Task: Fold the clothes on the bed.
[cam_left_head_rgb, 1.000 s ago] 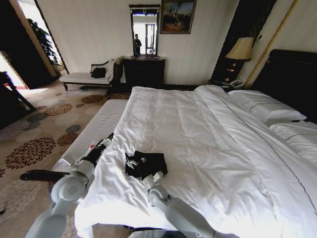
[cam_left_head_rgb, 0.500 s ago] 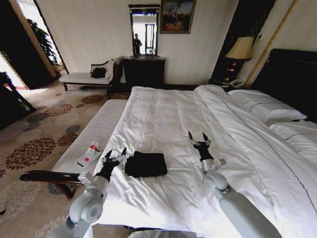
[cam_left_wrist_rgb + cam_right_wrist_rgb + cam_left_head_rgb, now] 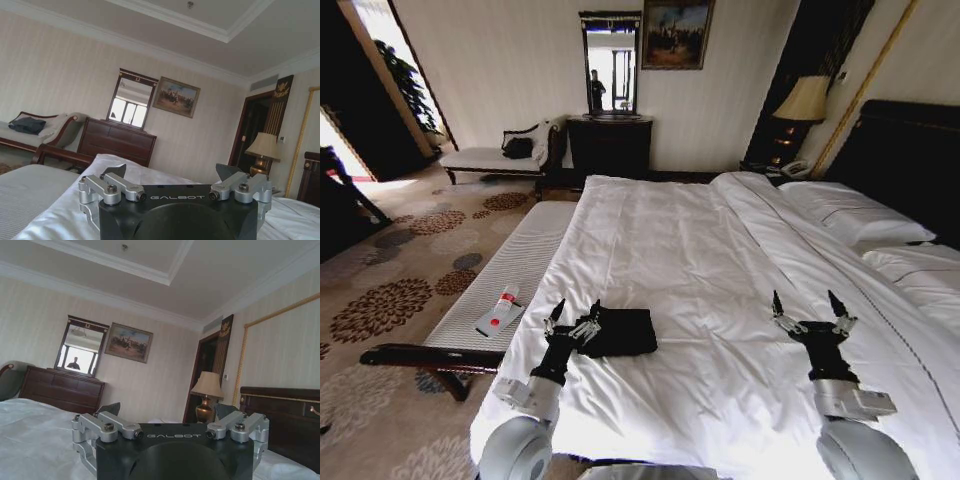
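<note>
Item: black T-shirt (image 3: 617, 332), folded into a compact rectangle, on the bed (image 3: 720, 260) near its foot-end edge. Judged soft, light and limp; best taken by its edges or corners. Left gripper (image 3: 571, 311) just beside the shirt, fingers spread, holding nothing. Right gripper (image 3: 808, 304) well apart from it, likewise spread, unladen.

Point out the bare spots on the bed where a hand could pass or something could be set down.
The widest free patch on the bed is white duvet between the black T-shirt and the pillows. Another lies between the shirt and the open right gripper. It is crowded at the near left edge, where the open left gripper sits against the shirt.
</note>
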